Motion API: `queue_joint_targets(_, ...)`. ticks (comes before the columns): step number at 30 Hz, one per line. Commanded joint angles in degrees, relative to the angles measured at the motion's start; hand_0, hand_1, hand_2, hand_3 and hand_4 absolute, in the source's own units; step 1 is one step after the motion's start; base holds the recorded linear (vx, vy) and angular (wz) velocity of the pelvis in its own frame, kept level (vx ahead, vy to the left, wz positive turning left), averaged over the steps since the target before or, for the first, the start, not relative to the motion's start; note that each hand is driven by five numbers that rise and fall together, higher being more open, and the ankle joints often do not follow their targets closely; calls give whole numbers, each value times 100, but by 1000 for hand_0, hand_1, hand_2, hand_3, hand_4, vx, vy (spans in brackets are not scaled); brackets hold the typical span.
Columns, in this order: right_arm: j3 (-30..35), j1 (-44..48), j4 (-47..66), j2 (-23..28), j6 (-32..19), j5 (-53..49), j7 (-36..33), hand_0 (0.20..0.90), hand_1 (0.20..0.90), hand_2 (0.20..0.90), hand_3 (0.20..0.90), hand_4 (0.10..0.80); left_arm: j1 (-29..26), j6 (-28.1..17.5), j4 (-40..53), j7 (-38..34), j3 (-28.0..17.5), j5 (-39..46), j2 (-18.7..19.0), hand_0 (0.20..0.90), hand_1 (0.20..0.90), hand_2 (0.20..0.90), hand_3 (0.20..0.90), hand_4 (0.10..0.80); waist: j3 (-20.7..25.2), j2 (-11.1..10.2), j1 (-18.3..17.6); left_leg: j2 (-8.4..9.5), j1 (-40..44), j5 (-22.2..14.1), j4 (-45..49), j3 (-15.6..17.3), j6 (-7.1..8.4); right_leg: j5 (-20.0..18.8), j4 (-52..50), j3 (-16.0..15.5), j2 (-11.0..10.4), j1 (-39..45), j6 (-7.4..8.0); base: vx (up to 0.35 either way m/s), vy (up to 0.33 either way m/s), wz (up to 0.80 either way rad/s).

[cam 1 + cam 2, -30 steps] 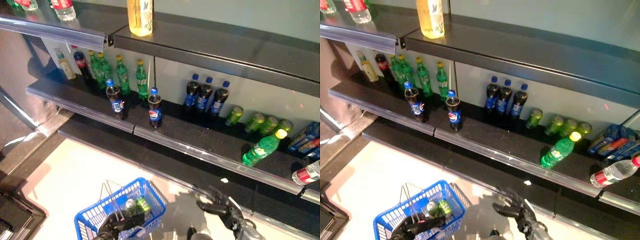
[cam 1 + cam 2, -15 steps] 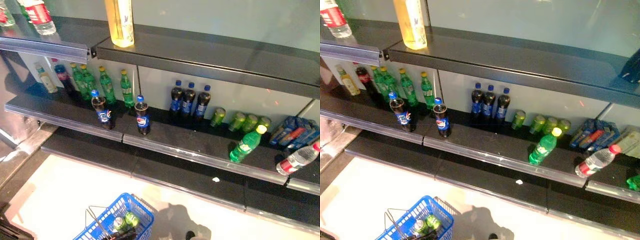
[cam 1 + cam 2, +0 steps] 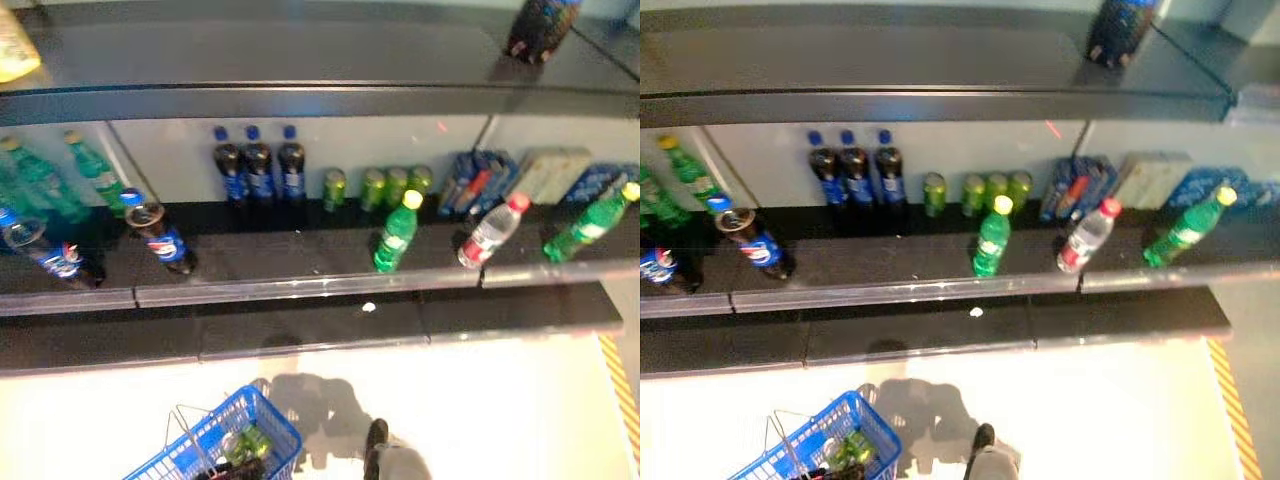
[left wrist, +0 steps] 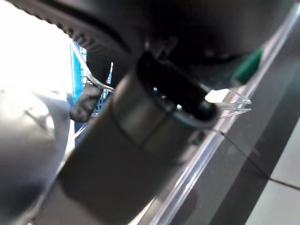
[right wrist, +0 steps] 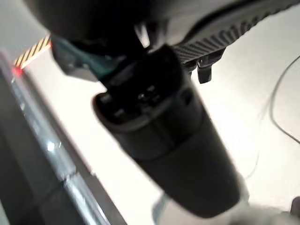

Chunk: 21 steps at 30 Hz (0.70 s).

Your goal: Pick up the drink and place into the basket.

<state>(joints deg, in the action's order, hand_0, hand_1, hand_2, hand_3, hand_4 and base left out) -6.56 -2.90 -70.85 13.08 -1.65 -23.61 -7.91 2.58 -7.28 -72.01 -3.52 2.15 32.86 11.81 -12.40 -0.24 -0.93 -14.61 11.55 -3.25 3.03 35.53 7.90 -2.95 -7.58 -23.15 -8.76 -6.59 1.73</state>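
Careful: your left hand is closed on the basket's handle, your right is open and empty, and the blue basket (image 3: 215,450) at 7 o'clock could tip or spill its green cans (image 3: 250,440) if you swing toward the tilted green bottle (image 3: 395,232).

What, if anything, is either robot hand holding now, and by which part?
The left hand holds the basket by its handle; the right holds nothing. The left hand shows only as a dark sliver by the blue plastic basket's wire handle; the right hand is out of view of both eyes.

Shelf front lay open between cola bottles (image 3: 160,240) at 9 o'clock and green bottle (image 3: 396,232) at 3 o'clock.
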Motion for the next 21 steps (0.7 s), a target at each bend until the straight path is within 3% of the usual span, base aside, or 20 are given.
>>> queue_joint_targets(1,-136,189,-49,116,-113,365,-295,900,900,900,900,800,134,-370,480,-130,-141,115,294,300,300,300,200,100,200,-222,12,287,-1020,415,210,-386,-418,600,87,257,1,1085,401,-74,-353,-37)
queue_joint_targets(3,-238,189,-2,142,-17,539,-427,900,900,900,900,800,144,-400,378,-137,-205,28,163,300,300,300,200,100,255,-252,-56,135,-936,565,49,-479,-299,583,240,353,153,1098,342,-58,-315,-27)
queue_joint_targets(6,-219,110,-27,165,-48,498,-347,900,900,900,900,800,177,-333,300,-155,-203,249,94,300,300,300,200,100,294,-306,-116,54,-882,667,24,-742,-192,570,371,506,295,1140,256,11,-245,-13)
queue_joint_targets(8,-347,109,-31,152,-117,751,-401,900,900,900,900,800,204,-263,235,-147,-272,387,28,300,300,300,200,100,293,-313,-53,73,-967,825,70,-1156,-208,513,368,657,398,1082,159,-11,-219,-4)
queue_joint_targets(9,-426,121,-19,143,-101,774,-388,900,900,900,900,800,222,-243,206,-161,-284,401,-3,300,300,300,200,100,296,-320,3,157,-1000,811,93,-1540,-211,524,351,793,434,1068,144,20,-190,-32)
queue_joint_targets(12,-622,207,-12,146,2,993,-362,900,900,900,900,800,324,-213,171,-323,-303,785,-97,300,300,300,200,100,276,-347,195,557,-1098,595,325,-2751,-311,537,349,1256,527,1039,96,169,-208,-87)
queue_joint_targets(13,-816,316,-52,131,85,1270,-283,900,900,900,900,800,445,-198,96,-623,-421,1279,-218,300,300,300,200,100,224,-388,448,1164,-1243,202,763,-3702,-529,530,420,1655,599,1091,54,249,-316,-167)
queue_joint_targets(14,-881,370,-79,106,109,1329,-244,900,900,900,900,800,467,-180,26,-722,-479,1385,-245,300,300,300,200,100,226,-404,544,1456,-1363,105,915,-3886,-627,496,453,1737,620,1085,51,277,-361,-212)
queue_joint_targets(15,-905,402,-109,90,108,1331,-228,900,900,900,900,800,475,-133,-33,-771,-535,1384,-244,300,300,300,200,100,199,-399,616,1612,-1419,18,1010,-3913,-682,492,458,1757,645,1117,61,169,-233,-179)
queue_joint_targets(18,-917,491,-165,41,159,1188,-242,900,900,900,900,800,468,-6,-181,-821,-603,1342,-181,300,300,300,200,100,131,-320,748,1845,-1500,-7,863,-3756,-738,522,379,1674,751,1177,93,187,-196,-171)
queue_joint_targets(21,-940,578,-169,-33,195,956,-328,900,900,900,900,800,568,9,-344,-803,-631,1513,-111,300,300,300,200,100,14,-132,1032,2051,-2034,620,387,-3648,-627,767,216,1686,1079,1429,67,283,-188,-49)
